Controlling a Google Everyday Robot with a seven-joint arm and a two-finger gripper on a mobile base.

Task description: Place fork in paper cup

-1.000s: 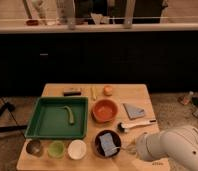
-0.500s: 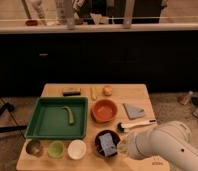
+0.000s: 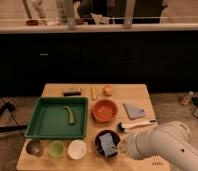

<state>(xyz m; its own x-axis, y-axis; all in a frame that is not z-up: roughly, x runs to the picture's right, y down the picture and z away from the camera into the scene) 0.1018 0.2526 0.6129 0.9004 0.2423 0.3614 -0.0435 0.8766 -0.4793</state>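
Camera view, single frame. Every position below is referenced to the orange bowl near the middle of the worktop.

- Fork: thin utensil at the gripper. ID is tentative, as the tines are not resolvable.
- Paper cup: upright, in front of the bowl and to its left, well apart from the fork.
- Light green cup: further left than the paper cup, just beside it.
- Dark bowl: directly in front of the orange bowl.
- White-handled tool: front-right of the bowl.
- Gripper: at the arm's leading end, in front of the bowl and slightly right, low and close to the dark bowl. I cannot tell whether the jaws are released or clenched, or whether they hold the fork.

Judgement: I cannot tell whether the grasp is still to make or already made, so the stage of the task is open.

Risks:
1. Wrong item. The utensil at the gripper may not be the fork.
2. The carry to the paper cup crosses the dark bowl, and a low pass could knock it.
3. A thin fork may slip out of a pinch.
4. The light cup may tip under the fork, or the release may land in the green cup.
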